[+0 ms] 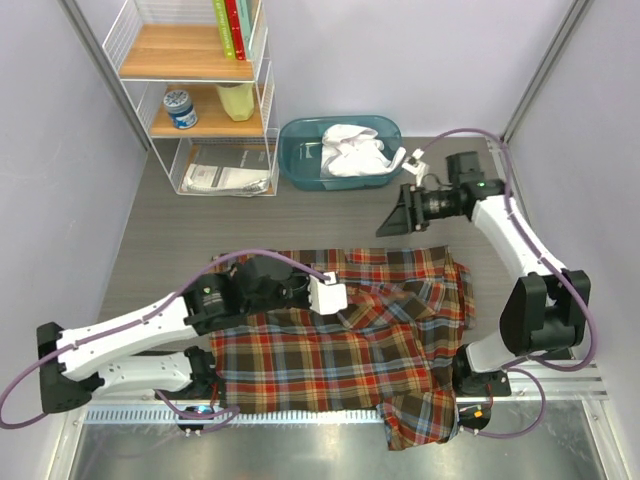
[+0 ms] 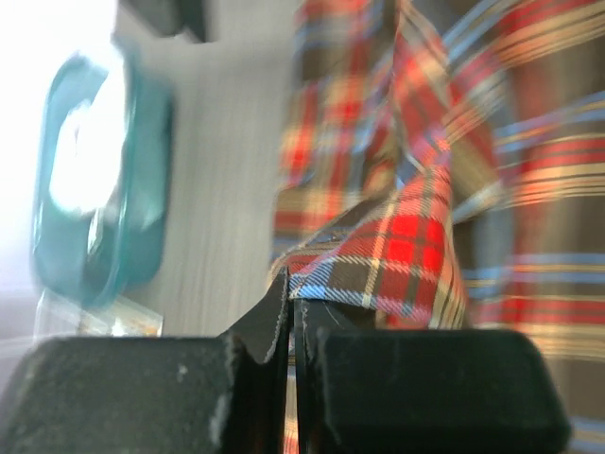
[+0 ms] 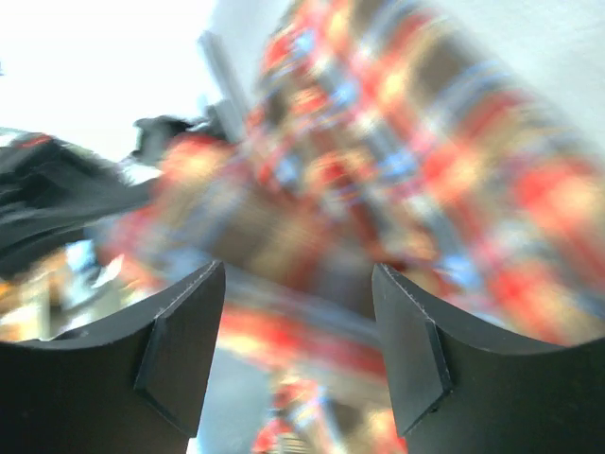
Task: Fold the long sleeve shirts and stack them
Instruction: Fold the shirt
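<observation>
Your left gripper (image 2: 288, 284) is clamped on a raised fold of the plaid shirt (image 1: 340, 355), near the middle of its far half; the shirt lies across the table (image 1: 170, 230) just ahead of both bases, long axis left to right, 1 corner trailing over the near edge; your right gripper (image 1: 395, 222) hangs above its far right, jaws apart, holding nothing; that side looks like the right arm's to take; the white shirt (image 1: 352, 150) sits in the teal bin (image 1: 295, 160), well beyond
</observation>
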